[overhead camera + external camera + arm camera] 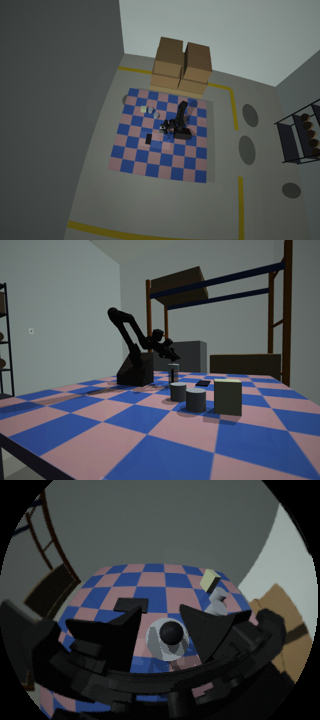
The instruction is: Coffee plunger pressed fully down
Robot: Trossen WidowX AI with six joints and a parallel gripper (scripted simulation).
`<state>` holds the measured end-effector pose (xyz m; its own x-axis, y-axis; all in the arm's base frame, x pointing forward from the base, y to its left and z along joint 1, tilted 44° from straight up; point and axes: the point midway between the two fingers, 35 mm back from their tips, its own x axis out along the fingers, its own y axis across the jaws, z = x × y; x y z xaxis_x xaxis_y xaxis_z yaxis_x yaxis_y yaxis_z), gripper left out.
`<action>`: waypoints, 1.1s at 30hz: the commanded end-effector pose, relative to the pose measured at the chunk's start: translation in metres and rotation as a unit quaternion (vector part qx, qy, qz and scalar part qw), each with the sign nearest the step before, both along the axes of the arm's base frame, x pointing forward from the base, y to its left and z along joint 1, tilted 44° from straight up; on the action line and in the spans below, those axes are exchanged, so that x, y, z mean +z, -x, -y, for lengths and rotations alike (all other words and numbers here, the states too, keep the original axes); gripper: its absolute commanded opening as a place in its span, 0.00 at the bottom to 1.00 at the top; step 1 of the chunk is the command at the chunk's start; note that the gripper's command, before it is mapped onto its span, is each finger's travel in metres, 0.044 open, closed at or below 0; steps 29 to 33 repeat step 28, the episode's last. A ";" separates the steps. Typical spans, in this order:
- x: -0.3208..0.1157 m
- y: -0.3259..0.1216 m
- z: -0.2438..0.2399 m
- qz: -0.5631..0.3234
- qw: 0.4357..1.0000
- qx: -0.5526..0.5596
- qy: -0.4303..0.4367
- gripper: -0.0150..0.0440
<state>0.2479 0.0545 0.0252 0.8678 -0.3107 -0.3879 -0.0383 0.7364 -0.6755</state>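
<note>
Grey walls, stacked cardboard boxes

From the top view we cannot make out the coffee press; the arm covers most of it. In the wrist view its glass body shows between the dark fingers, and the bench is cut off by the lens circle.
</note>
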 end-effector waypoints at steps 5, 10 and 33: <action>0.000 0.000 0.000 -0.001 1.000 0.001 -0.002 1.00; 0.005 -0.003 -0.008 0.004 1.000 0.008 -0.011 1.00; 0.065 0.027 -0.046 -0.009 1.000 -0.003 0.004 1.00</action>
